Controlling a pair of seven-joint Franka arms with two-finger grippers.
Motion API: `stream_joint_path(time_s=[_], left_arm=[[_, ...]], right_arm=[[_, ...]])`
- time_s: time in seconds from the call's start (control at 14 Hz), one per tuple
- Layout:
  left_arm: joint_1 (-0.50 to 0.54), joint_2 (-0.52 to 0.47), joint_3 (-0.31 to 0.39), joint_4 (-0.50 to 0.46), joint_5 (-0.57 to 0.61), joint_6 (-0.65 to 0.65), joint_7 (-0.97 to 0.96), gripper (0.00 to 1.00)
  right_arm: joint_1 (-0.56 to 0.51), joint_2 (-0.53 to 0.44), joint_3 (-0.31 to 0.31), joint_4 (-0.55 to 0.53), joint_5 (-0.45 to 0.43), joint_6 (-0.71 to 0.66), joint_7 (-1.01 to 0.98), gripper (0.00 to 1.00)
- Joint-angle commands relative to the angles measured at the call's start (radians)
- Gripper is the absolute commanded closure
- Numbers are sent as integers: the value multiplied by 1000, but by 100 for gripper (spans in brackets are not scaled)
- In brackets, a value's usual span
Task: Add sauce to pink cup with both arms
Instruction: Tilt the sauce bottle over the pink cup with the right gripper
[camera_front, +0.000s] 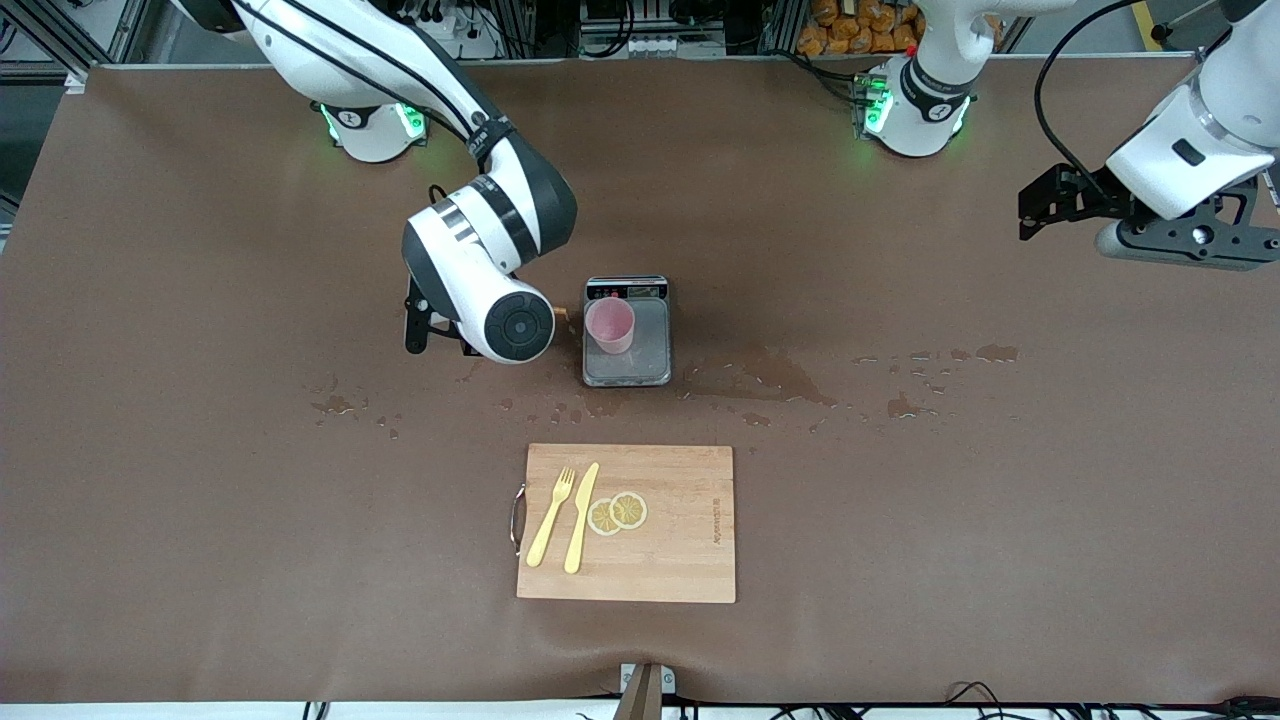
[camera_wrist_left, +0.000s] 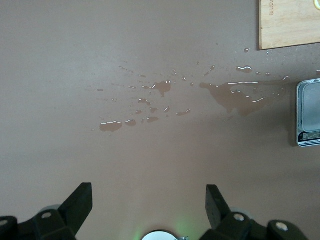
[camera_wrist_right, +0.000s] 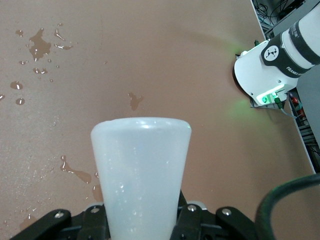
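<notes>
Nearest your front camera you have a wooden cutting board (camera_front: 626, 523) carrying a yellow fork (camera_front: 551, 517), a yellow knife (camera_front: 581, 517) and two lemon slices (camera_front: 618, 512) lying just beside the knife. Farther from the camera than the board, wet patches (camera_front: 760, 378) spread across the brown table (camera_front: 200, 500) — most of them toward the left arm's end, a few small ones toward the right arm's end.

Farther still sits a small kitchen scale (camera_front: 627, 332), and the pink cup (camera_front: 609, 325) stands upright on its plate. Your right gripper (camera_front: 440, 330) hangs low just beside the scale, on the side toward the right arm's end of the table, mostly hidden under the arm's wrist. Its fingers are clamped tight on the sauce bottle (camera_wrist_right: 140, 175) — the right wrist view shows the whitish body held between them. In the front view only a bit of the orange nozzle (camera_front: 563, 313) peeks out, pointing at the cup and close to its rim.

Your left gripper (camera_front: 1045, 205) waits in the air over the table at the left arm's end, well apart from the scale. Its fingers (camera_wrist_left: 80, 202) stand wide apart with nothing between them, wet table below.
</notes>
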Motion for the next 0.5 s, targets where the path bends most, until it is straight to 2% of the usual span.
stream_joint_path(time_s=[0.0, 0.21, 0.36, 0.43], left_arm=[[-5, -21, 6, -20, 19, -1, 6, 0], [-5, -24, 1, -20, 18, 24, 1, 0], [-7, -24, 1, -20, 19, 42, 1, 0], [-7, -24, 1, -19, 18, 42, 3, 0]], right_arm=[[15, 18, -6, 46, -22, -33, 38, 75], [15, 32, -6, 63, -19, -29, 46, 81], [23, 43, -6, 73, -19, -26, 46, 98], [23, 43, -5, 77, -17, -28, 46, 98]])
